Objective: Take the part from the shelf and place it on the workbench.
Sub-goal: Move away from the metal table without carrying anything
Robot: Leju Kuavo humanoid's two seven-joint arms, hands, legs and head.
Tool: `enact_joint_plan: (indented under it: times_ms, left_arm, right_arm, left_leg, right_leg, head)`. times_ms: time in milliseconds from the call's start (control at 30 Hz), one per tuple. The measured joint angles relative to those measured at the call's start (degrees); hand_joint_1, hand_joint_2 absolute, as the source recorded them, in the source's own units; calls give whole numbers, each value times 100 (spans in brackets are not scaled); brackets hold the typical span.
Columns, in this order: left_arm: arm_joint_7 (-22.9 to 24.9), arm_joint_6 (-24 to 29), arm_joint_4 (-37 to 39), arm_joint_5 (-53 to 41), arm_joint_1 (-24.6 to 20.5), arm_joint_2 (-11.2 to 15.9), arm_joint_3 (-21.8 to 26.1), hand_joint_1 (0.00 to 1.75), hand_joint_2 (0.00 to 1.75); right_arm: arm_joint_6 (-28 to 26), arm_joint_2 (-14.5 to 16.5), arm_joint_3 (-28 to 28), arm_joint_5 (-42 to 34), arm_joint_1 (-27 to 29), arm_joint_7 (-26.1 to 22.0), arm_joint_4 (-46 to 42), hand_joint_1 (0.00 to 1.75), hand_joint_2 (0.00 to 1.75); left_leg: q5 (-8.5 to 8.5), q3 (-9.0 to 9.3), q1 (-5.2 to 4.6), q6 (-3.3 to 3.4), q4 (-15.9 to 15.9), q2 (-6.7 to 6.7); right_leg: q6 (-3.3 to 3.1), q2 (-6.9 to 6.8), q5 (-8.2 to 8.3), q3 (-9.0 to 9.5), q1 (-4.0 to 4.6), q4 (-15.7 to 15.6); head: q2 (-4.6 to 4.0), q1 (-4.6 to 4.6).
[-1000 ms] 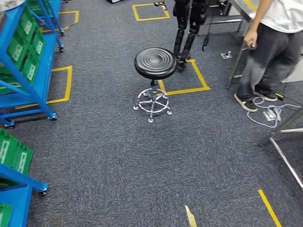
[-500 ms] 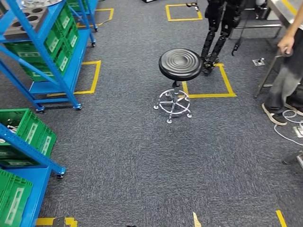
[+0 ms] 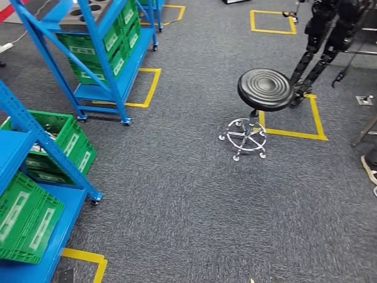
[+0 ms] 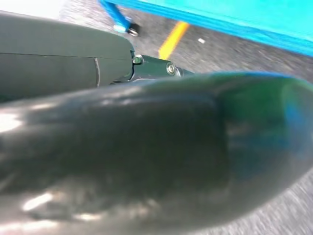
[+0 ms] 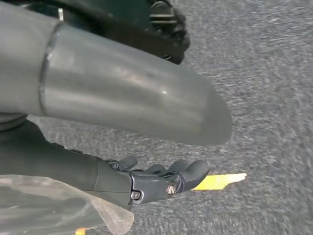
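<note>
Shelf: a blue wheeled shelf rack stands on grey carpet at the upper left of the head view, with green bins on its tiers and a grey tray with round holes on top. A second blue rack is nearer, at the left edge, with more green crates.
Part: it cannot be told which item on the shelves is the part; none is seen in a hand.
Right hand: the right hand hangs over the carpet, fingers stretched out loosely and apart, nothing in them.
Left hand: the left wrist view is blurred by a dark cover; how the left hand lies cannot be told.
Stool: a black round stool on a chrome wheeled base stands mid-floor, beside a yellow tape square.
Other robot: dark legs of another robot stand at that square.
Person: a shoe shows at the right edge.
</note>
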Motion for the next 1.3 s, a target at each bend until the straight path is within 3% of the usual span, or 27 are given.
enact_joint_plan:
  times_ms: [67, 100, 167, 233, 300, 367, 433, 467, 500, 533, 600, 667, 733, 767, 833, 900, 967, 1000, 1033, 1100, 1133, 1200, 1300]
  left_arm:
    - [14, 109, 0, -18, -1, 2, 2, 0, 0]
    - [-5, 135, 0, -19, -8, 4, 3, 0, 0]
    - [-54, 145, 0, -15, -17, 8, 7, 0, 0]
    - [-111, 138, 0, -14, -1, 13, 16, 0, 0]
    - [-189, 119, 1, -25, 13, 13, 26, 0, 0]
    - [-234, 117, 2, -67, -16, 7, 30, 0, 0]
    - [-239, 129, 2, -121, -48, 5, 30, 0, 0]
    - [-239, 131, 2, -138, -51, 4, 30, 0, 0]
    - [-240, 132, 2, -145, -50, 3, 30, 0, 0]
    - [-245, 133, 2, -148, -50, 3, 30, 0, 0]
    - [-269, 136, 2, -153, -65, 3, 30, 0, 0]
    - [-297, 140, 2, -173, -89, -1, 29, 0, 0]
    - [-303, 156, 2, -192, -78, 1, 30, 0, 0]
    - [-294, 172, 3, -198, -58, 1, 31, 0, 0]
    - [-261, 217, 3, -206, -38, 1, 32, 0, 0]
    - [-218, 252, 3, -212, -47, 7, 34, 0, 0]
    - [-183, 276, 4, -214, -41, 14, 41, 0, 0]
    - [-173, 287, 4, -215, -30, 15, 46, 0, 0]
    - [-164, 294, 4, -220, -20, 16, 51, 0, 0]
    - [-160, 301, 4, -233, -17, 16, 57, 0, 0]
    - [-160, 302, 3, -241, -21, 17, 59, 0, 0]
    - [-160, 303, 2, -250, -27, 19, 61, 0, 0]
    - [-160, 303, 3, -252, -29, 20, 61, 0, 0]
  right_arm:
    - [25, -5, -2, 2, 1, 99, 1, 0, 0]
    - [39, -6, -2, 5, 0, 143, 3, 0, 0]
    - [57, -6, -1, 10, 5, 208, 10, 0, 0]
    - [66, -4, -2, 23, 10, 244, 14, 0, 0]
    - [91, 1, -4, 38, 12, 277, 14, 0, 0]
    - [181, 3, -5, 27, 27, 308, 14, 0, 0]
    - [351, 2, -10, 5, 42, 343, 14, 0, 0]
    - [437, 1, -12, 7, 44, 358, 14, 0, 0]
    - [494, 1, -13, 22, 42, 362, 14, 0, 0]
    - [520, 1, -13, 38, 40, 356, 14, 0, 0]
    - [456, 1, -13, 60, 36, 334, 14, 0, 0]
    - [301, -1, -14, 79, 35, 303, 14, 0, 0]
    - [178, -3, -15, 108, 24, 271, 14, 0, 0]
    - [147, -5, -16, 124, 14, 257, 14, 0, 0]
    - [104, -7, -15, 150, -3, 234, 14, 0, 0]
    - [82, -10, -13, 157, 9, 224, 14, 0, 0]
    - [84, -14, -14, 167, 32, 224, 14, 0, 0]
    - [102, -16, -15, 177, 38, 224, 14, 0, 0]
    - [129, -17, -15, 190, 40, 225, 14, 0, 0]
    - [182, -19, -14, 220, 37, 251, 15, 0, 0]
    - [197, -19, -13, 232, 35, 270, 16, 0, 0]
    - [205, -19, -10, 243, 35, 300, 18, 0, 0]
    - [208, -19, -9, 245, 34, 305, 18, 0, 0]
  left_leg:
    - [-13, 1, 7, -23, 23, -145]
    - [-24, -13, 6, -45, 47, -217]
    - [-19, -55, 7, -106, 70, -333]
    - [0, -86, 23, -171, 66, -406]
    - [-110, -150, 21, -227, 213, -220]
    - [-434, -393, 17, -272, 777, 70]
    - [-725, -703, 31, -301, 1471, 171]
    - [-738, -766, 38, -308, 1622, 186]
    - [-645, -728, 41, -308, 1562, 199]
    - [-463, -589, 42, -301, 1290, 235]
    - [-128, -215, 8, -262, 531, 467]
    - [-44, -30, -40, -213, 119, 646]
    - [-63, -32, -57, -168, 74, 576]
    - [-52, -27, -47, -142, 54, 520]
    - [-26, -13, -15, -76, 16, 416]
    - [-16, -16, 4, -36, 12, 299]
    - [-15, -13, 4, -26, 15, 157]
    - [-16, -8, 5, -26, 19, 84]
    - [-17, -1, 9, -29, 23, 10]
    - [-30, -1, 13, -56, 46, -123]
    - [-39, -9, 8, -75, 63, -171]
    - [-52, -27, -8, -104, 91, -214]
    - [-52, -38, -5, -112, 103, -235]
  right_leg:
    - [-13, 164, 424, 283, -22, -719]
    - [-21, 275, 545, 436, -40, -1055]
    - [-47, 410, 573, 587, -51, -1342]
    - [-101, 322, 586, 616, -43, -1374]
    - [-172, 205, 610, 638, -48, -1410]
    - [-226, 55, 609, 658, -40, -1431]
    - [-250, -108, 591, 664, -24, -1429]
    - [-254, -180, 583, 669, -21, -1428]
    - [-252, -244, 574, 677, -19, -1427]
    - [-247, -302, 563, 692, -19, -1427]
    - [-215, -414, 528, 730, -2, -1420]
    - [-167, -527, 493, 749, 28, -1410]
    - [-116, -638, 472, 771, 37, -1417]
    - [-84, -608, 439, 768, 29, -1399]
    - [-25, -367, 233, 637, 13, -1105]
    - [0, -103, -110, 283, 0, -383]
    - [6, -34, -247, -39, -3, 195]
    - [3, -21, -147, -72, -4, 189]
    - [-3, 4, 52, 0, -8, -37]
    - [-18, 179, 464, 314, -29, -800]
    - [-23, 289, 564, 441, -42, -1092]
    - [-29, 438, 568, 535, -55, -1307]
    - [-35, 429, 563, 557, -62, -1339]
  head:
    - [0, 2]
    - [0, -2]
    - [0, -7]
    - [0, -9]
    - [0, -31]
    - [0, -56]
    - [0, -58]
    - [0, -58]
    - [0, -60]
    - [0, -60]
    - [0, -62]
    - [1, -57]
    - [1, -51]
    - [0, -46]
    - [1, -24]
    - [1, 2]
    - [0, 7]
    - [0, 6]
    - [0, 7]
    - [0, 9]
    - [0, 9]
    - [0, 10]
    - [0, 4]
